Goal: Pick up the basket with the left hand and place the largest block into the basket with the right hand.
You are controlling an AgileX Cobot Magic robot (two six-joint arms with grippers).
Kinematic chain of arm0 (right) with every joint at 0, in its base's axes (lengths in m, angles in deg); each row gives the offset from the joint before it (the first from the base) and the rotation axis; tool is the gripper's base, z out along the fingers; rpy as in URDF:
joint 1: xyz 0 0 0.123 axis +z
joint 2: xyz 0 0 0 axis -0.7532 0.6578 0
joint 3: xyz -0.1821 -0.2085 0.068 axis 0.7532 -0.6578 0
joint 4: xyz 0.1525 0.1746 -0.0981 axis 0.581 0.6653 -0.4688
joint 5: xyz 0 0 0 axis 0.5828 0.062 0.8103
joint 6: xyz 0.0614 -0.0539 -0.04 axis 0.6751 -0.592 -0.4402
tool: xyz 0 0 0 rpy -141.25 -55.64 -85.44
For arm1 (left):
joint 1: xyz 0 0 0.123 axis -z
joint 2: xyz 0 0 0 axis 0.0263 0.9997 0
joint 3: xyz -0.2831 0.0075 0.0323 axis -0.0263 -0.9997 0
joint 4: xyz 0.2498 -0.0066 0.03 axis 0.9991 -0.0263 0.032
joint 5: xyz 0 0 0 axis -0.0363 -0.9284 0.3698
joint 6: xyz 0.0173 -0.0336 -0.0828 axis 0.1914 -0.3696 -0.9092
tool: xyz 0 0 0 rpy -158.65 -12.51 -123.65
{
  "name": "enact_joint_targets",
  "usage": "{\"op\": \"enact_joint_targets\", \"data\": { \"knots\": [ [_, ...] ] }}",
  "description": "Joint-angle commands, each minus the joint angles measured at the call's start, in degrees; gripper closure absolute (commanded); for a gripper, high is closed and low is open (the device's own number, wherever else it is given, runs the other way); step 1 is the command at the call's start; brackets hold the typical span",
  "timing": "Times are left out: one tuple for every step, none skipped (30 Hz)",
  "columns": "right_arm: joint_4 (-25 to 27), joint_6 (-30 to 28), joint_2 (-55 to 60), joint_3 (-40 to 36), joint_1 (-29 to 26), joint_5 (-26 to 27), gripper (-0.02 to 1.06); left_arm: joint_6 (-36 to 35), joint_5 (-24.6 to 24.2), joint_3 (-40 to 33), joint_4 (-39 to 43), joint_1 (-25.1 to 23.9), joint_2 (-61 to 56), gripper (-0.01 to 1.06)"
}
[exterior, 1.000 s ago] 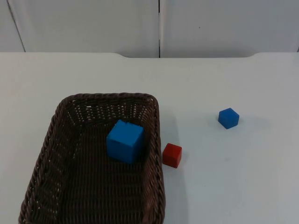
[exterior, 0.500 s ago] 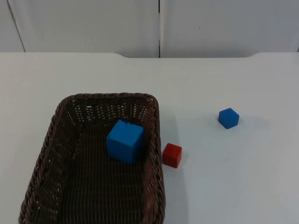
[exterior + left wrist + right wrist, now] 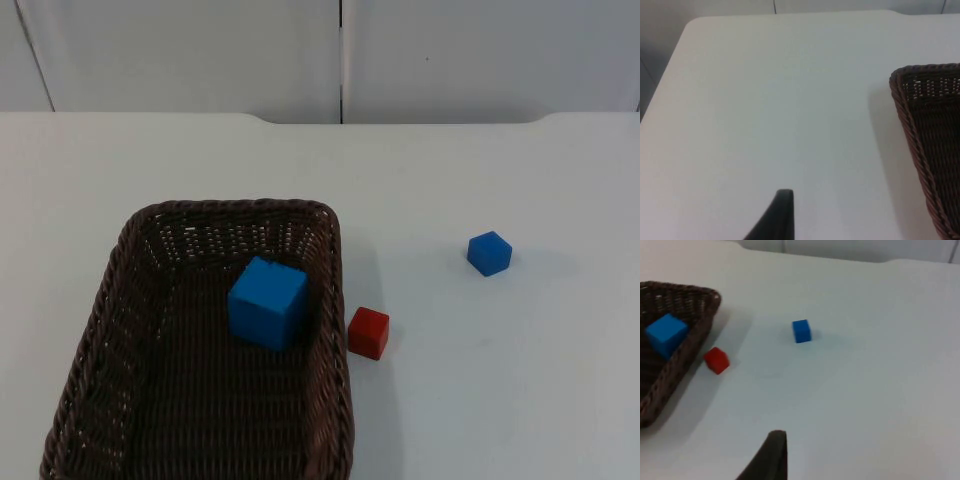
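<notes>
The basket [image 3: 200,350], a dark brown woven rectangular tray, rests flat on the white table [image 3: 480,400] and is not lifted. The largest block [image 3: 267,302], a blue cube, lies inside the basket, toward its far end and near the wall on the robot's right side; in the right wrist view the same cube [image 3: 666,335] sits within the woven rim [image 3: 685,290]. A small red block [image 3: 369,333] stands on the table just outside that wall, beside but apart from the rim. A small blue block [image 3: 489,253] stands on the table well apart from the basket and from the red block. The left gripper [image 3: 775,220] is held above bare table, away from the basket: one black fingertip [image 3: 781,207] is visible, and the basket's corner [image 3: 900,80] lies ahead of it and to one side, with open table between the two. Nothing is seen between its jaws; whether they are released or clenched cannot be told. The right gripper [image 3: 771,460] is likewise held above bare table, with one black fingertip [image 3: 775,445] visible. Ahead of its jaws lie the red block [image 3: 716,360] and the small blue block [image 3: 801,331], both well clear of the fingertip, and the basket farther off to the side. The jaws grasp nothing visible; their opening cannot be told.
</notes>
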Motion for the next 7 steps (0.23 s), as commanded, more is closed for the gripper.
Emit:
{"op": "enact_joint_targets", "data": {
  "knots": [
    [0.27, -0.21, -0.11, -0.18, -1.62, 0.1, -0.01, -0.04, 0.08, -0.23, -0.45, -0.25, -0.22, 0.0],
    [0.27, -0.21, -0.11, -0.18, -2.66, 0.1, -0.01, -0.04, 0.08, -0.23, -0.45, -0.25, -0.22, 0.0],
    [0.27, -0.21, -0.11, -0.18, -3.91, 0.1, -0.01, -0.04, 0.08, -0.23, -0.45, -0.25, -0.22, 0.0],
    [0.27, -0.21, -0.11, -0.18, -3.91, 0.1, -0.01, -0.04, 0.08, -0.23, -0.45, -0.25, -0.22, 0.0],
    [0.27, -0.21, -0.11, -0.18, -4.57, 0.1, -0.01, -0.04, 0.08, -0.23, -0.45, -0.25, -0.22, 0.0],
    [0.27, -0.21, -0.11, -0.18, -5.37, 0.1, -0.01, -0.04, 0.08, -0.23, -0.45, -0.25, -0.22, 0.0],
    [0.27, -0.21, -0.11, -0.18, -5.84, 0.1, -0.01, -0.04, 0.08, -0.23, -0.45, -0.25, -0.22, 0.0]
  ]
}}
